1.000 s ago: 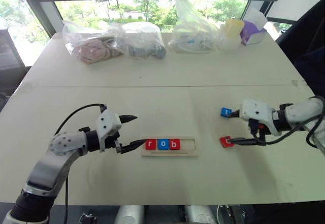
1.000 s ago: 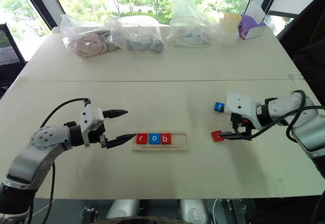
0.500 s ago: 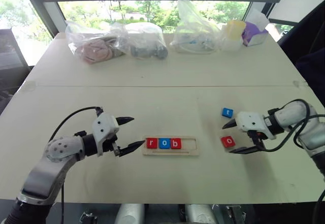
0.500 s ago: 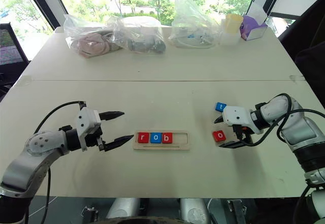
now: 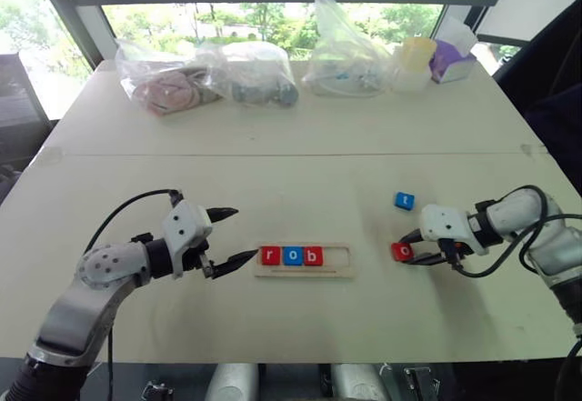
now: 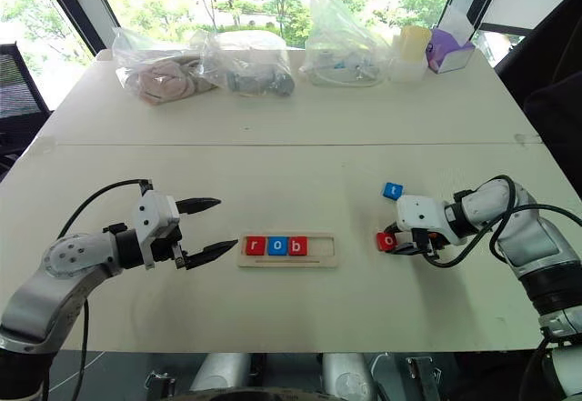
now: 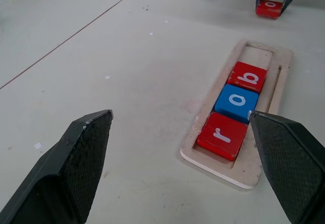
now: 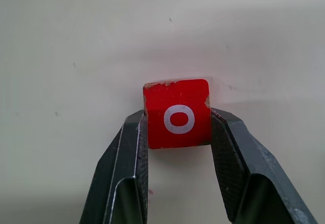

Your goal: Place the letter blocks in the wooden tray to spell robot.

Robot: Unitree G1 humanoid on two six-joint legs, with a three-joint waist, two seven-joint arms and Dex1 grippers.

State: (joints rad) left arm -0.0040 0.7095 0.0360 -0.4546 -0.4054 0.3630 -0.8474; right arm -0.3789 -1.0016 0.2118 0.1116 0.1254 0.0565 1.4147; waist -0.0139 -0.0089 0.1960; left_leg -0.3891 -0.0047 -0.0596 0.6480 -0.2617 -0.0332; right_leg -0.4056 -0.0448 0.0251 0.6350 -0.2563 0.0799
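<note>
**Inspector:** Now, look at your wooden tray (image 5: 304, 272): a narrow frame of pale, smooth wood with one shallow slot, lying flat on the matte cream table (image 5: 300, 178), long axis running left to right across your view. Three glossy square tiles fill its left end: red r block (image 5: 270, 256), blue o block (image 5: 292, 256), red b block (image 5: 313, 256), letters upright toward you. The slot's right end is bare wood.

**Operator:** And my grippers?

**Inspector:** Your right gripper (image 8: 179, 127) has its textured black fingers pressed against both sides of the red o block (image 8: 177, 113), which has worn corners and sits on the table right of the tray. Your blue t block (image 5: 404, 201) lies just beyond it, turned slightly askew. Your left gripper (image 5: 230, 235) is spread wide and holds nothing, tips aimed at the tray's left end, just short of it.
</note>
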